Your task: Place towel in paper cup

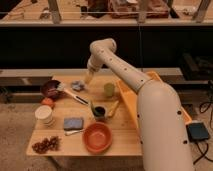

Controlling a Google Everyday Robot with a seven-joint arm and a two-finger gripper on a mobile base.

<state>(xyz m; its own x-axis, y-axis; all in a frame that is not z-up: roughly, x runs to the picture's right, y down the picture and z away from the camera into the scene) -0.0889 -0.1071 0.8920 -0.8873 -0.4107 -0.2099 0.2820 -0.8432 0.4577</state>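
The towel [77, 85] is a small crumpled grey-blue cloth lying at the back of the wooden table [120, 145]. The white paper cup [44, 115] stands upright near the table's left edge, well in front of and to the left of the towel. My gripper [89, 78] points down at the back of the table, just right of the towel and well above it. Nothing shows in the gripper.
A dark red bowl [50, 89] and an orange fruit [47, 102] sit left of the towel. A white-handled utensil [72, 94], green cup [109, 89], dark cup with utensils [99, 111], blue sponge [73, 123], orange bowl [97, 137] and grapes [45, 145] fill the table. My arm covers the yellow tray [125, 95].
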